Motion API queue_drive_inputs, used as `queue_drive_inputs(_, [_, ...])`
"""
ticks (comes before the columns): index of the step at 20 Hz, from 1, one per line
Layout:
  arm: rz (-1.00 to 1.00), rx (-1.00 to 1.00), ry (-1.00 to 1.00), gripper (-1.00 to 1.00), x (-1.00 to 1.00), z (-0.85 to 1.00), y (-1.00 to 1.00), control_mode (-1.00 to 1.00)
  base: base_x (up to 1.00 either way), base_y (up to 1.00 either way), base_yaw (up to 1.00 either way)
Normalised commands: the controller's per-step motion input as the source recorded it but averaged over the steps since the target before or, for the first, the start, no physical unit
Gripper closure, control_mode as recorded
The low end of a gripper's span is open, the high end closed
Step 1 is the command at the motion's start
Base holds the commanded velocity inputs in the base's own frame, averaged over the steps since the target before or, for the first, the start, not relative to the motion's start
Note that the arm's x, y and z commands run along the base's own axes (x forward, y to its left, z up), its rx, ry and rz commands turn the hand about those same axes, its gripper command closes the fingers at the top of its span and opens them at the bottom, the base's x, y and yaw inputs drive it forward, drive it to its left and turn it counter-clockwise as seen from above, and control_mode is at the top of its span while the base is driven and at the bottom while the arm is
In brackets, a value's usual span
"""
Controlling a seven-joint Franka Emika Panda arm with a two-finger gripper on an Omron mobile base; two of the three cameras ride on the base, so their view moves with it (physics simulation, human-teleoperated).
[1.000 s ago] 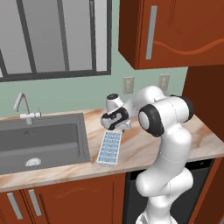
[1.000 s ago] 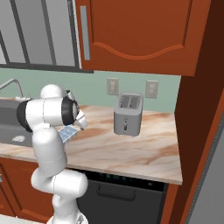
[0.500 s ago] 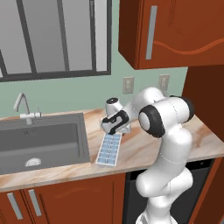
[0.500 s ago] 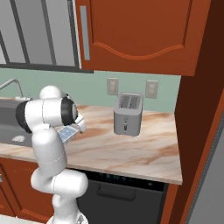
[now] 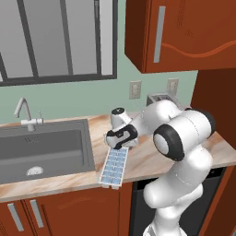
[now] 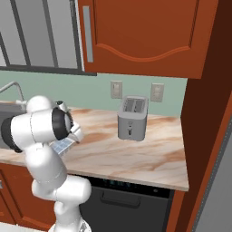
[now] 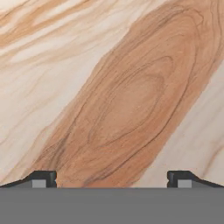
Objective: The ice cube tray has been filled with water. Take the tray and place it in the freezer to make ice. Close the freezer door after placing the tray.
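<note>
The ice cube tray [image 5: 114, 167] is white with pale-blue cells. It is up off the marble counter [image 5: 147, 161] just right of the sink, one end out over the front edge. My gripper [image 5: 120, 145] points down, close over the tray's far end. In the hand view the gripper [image 7: 112, 179] is open, with its fingertips [image 7: 43, 178] wide apart and only bare counter between them. In the right base view a corner of the tray [image 6: 63, 146] shows behind my arm. The freezer and the freezer door are out of view.
A steel sink [image 5: 41, 152] with a faucet [image 5: 25, 115] lies left of the tray. A toaster [image 6: 132, 118] stands by the back wall. A black dishwasher [image 6: 122, 204] sits under the counter. Wooden cabinets [image 6: 136, 36] hang overhead.
The hand has moved toward the front, keeping at the far end of the tray, its jaws staying wide. The tray has moved with it.
</note>
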Motion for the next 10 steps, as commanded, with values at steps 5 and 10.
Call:
queue_drive_inputs(5, [0.07, 0.0, 0.0, -1.0, -0.61, 0.0, 0.06, -1.0, 0.0, 0.0, 0.0])
queue_drive_inputs(10, [0.02, 0.01, -0.03, -1.0, -0.12, 0.44, -0.27, -1.0, 0.0, 0.0, 0.0])
